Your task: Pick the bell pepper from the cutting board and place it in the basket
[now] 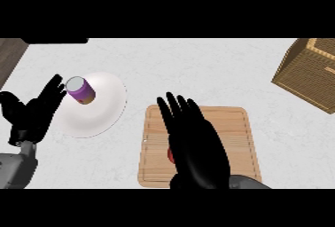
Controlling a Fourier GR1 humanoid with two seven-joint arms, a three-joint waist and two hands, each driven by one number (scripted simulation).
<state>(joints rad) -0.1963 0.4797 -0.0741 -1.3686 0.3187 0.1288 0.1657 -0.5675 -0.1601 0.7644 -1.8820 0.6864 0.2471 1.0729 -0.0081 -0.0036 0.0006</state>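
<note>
White counter (196,66) ran across the whole view. On it lay a wooden board (245,133), and the right hand (196,146) hung over the board's left half, fingers straight and a little apart, holding nothing. A sliver of the red pepper (169,154) showed under that hand, on the board. The basket (307,73) stood well apart at the far right. At the left edge rested the left hand (29,115), fingers up and relaxed, beside a plate (108,111) carrying a purple can (82,91).
</note>
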